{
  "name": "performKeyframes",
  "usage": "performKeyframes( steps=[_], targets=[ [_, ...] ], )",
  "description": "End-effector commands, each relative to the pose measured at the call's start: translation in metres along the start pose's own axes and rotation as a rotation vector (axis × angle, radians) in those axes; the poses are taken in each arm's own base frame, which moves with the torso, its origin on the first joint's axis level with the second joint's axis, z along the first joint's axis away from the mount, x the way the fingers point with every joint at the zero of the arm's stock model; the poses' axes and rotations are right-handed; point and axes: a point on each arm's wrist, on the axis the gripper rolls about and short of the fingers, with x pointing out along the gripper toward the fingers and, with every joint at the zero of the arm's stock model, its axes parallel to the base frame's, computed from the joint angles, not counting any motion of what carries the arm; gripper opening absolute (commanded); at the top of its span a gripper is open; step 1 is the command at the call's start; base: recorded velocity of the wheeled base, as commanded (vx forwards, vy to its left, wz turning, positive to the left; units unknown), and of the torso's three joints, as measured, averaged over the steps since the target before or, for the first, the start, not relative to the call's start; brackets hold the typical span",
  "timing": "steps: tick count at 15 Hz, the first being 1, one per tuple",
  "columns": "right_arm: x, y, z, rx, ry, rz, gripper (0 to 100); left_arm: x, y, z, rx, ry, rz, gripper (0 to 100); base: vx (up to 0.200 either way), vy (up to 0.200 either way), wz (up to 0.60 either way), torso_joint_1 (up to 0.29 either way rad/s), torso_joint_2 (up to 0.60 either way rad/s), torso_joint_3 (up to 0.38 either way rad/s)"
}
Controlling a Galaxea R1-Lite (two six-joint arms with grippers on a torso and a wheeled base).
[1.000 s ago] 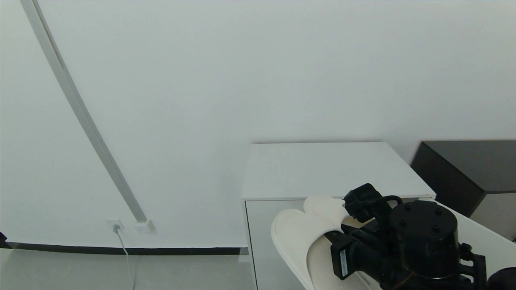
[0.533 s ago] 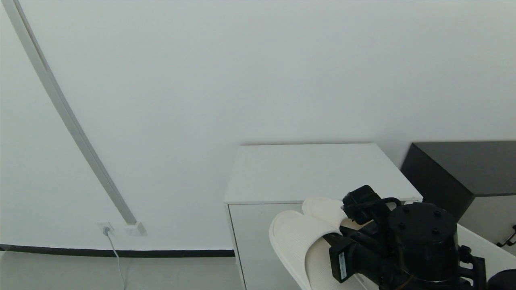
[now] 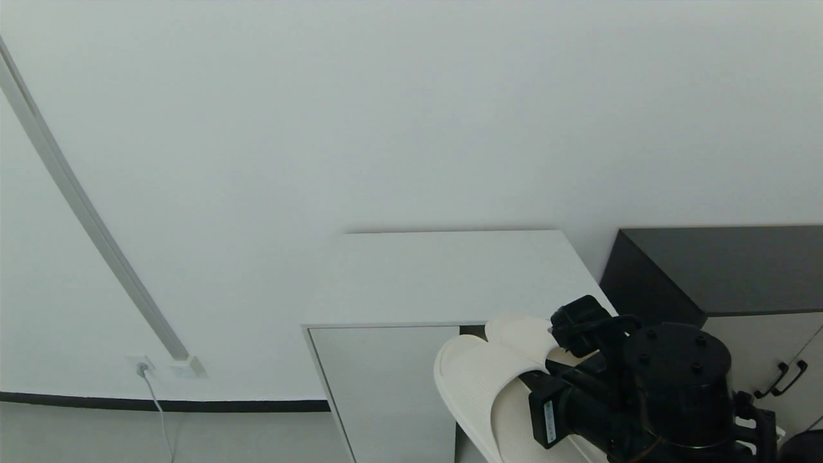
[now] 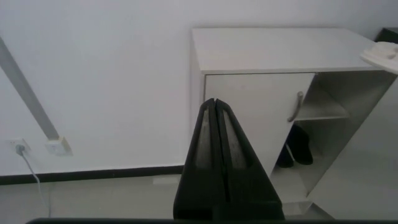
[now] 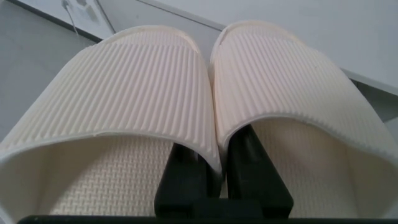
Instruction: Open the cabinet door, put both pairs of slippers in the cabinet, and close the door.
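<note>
A cream pair of slippers (image 3: 488, 386) was held by the right gripper (image 5: 221, 171), their adjoining sides pinched between its fingers. The toes were pointed at the white cabinet (image 3: 437, 276), and the pair was kept outside it, before its open right half. A dark item (image 4: 298, 149) was seen low inside the cabinet. The left gripper (image 4: 215, 109) was held facing the cabinet's closed door panel (image 4: 255, 118), its fingers pressed together on nothing.

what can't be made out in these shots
- Cabinet interior, head view: blocked by the slippers and right arm.
- Dark objects in the lower compartment, left wrist view: too small and dark to identify.
- Tips of the right end effector, right wrist view: covered by the slipper straps.
</note>
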Motion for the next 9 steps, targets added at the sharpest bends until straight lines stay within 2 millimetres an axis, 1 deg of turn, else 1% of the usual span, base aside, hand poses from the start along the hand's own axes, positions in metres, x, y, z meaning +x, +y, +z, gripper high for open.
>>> performKeyframes(
  steps=[1, 4, 9],
  targets=[
    [-0.0002, -0.0018, -0.0027, -0.003, 0.005, -0.005, 0, 0.0001, 0.0000, -0.0001, 0.000, 0.003, -0.001, 0, 0.000, -0.200, 0.00, 0.002, 0.00, -0.002],
    [-0.0007, -0.0020, -0.0029, -0.001, -0.002, -0.004, 0, 0.0001, 0.0000, 0.0000, 0.000, 0.001, 0.000, 0, 0.000, -0.200, 0.00, 0.004, 0.00, 0.005],
    [-0.0010, -0.0013, -0.0035, -0.005, 0.000, 0.000, 0, 0.0001, 0.0001, 0.0000, 0.000, 0.001, 0.005, 0, 0.000, 0.000, 0.00, 0.000, 0.00, 0.000]
  ],
)
